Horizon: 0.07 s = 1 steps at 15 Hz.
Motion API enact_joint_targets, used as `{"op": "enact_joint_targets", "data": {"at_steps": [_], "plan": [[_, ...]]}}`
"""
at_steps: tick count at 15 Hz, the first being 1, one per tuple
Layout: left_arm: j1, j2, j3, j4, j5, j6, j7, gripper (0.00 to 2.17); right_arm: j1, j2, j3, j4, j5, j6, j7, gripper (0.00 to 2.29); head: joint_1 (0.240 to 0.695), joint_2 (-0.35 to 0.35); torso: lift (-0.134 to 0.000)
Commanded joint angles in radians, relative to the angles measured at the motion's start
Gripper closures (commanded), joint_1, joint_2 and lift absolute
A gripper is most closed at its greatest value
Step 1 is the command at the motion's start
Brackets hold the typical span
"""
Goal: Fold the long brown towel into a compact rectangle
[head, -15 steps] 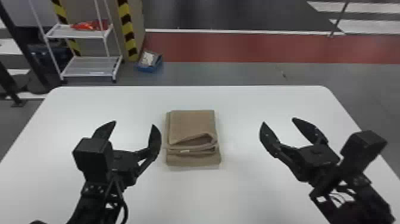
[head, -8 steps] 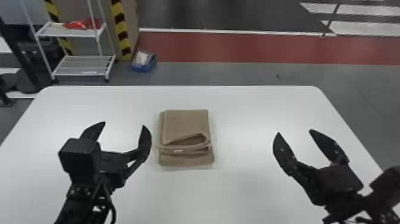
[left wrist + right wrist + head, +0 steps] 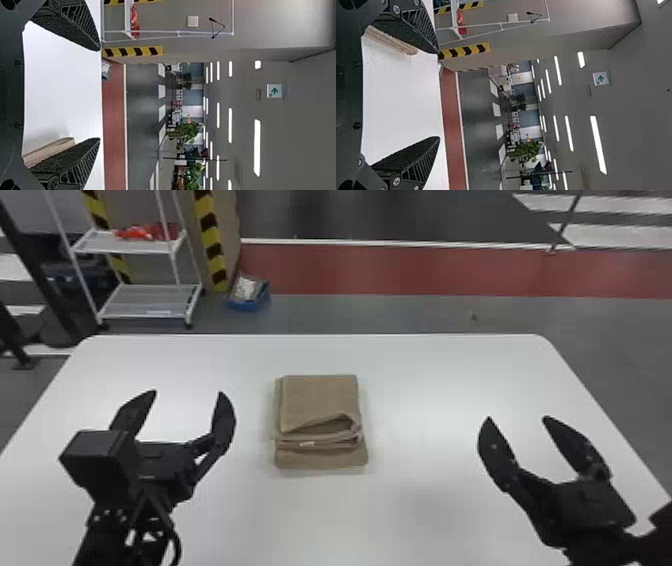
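Note the wider gap from the left gripper (image 3: pixel 187 392) to the brown towel (image 3: pixel 320 395) than in both earlier head views. Note likewise the wider gap from the towel to the right gripper (image 3: pixel 517 417), now farther toward the robot's right and nearer the robot than one second ago. Record an unchanged fold shape on the towel.

Read the left gripper as released, with tips spread wide; read the right gripper as released, likewise spread. Locate the towel on the white table (image 3: pixel 320 520), to the robot's right of the left gripper and to the robot's left of the right gripper, well apart from the latter and in contact with neither. See the towel folded into a near-rectangle, with a sagging fold on the side toward the robot and a small white label (image 3: pixel 306 443) there.

Treat the inside of the fold as dark and the layer count as unreadable. In the left wrist view, see the towel partly hidden behind one finger (image 3: pixel 69 166); in the right wrist view, see only a strip of towel beside a finger (image 3: pixel 411 31). Beyond the left gripper, see red contents (image 3: pixel 145 231) on a white shelf unit (image 3: pixel 150 302), too indistinct to identify.
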Motion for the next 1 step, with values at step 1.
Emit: {"op": "enact_joint_targets", "data": {"at_steps": [1], "plan": [[0.004,0.007,0.009,0.005,0.011,-0.022,0.000,0.08,-0.005,0.002,0.004,0.017,0.000,-0.015,-0.014,0.12,0.695,-0.031,-0.123]]}}
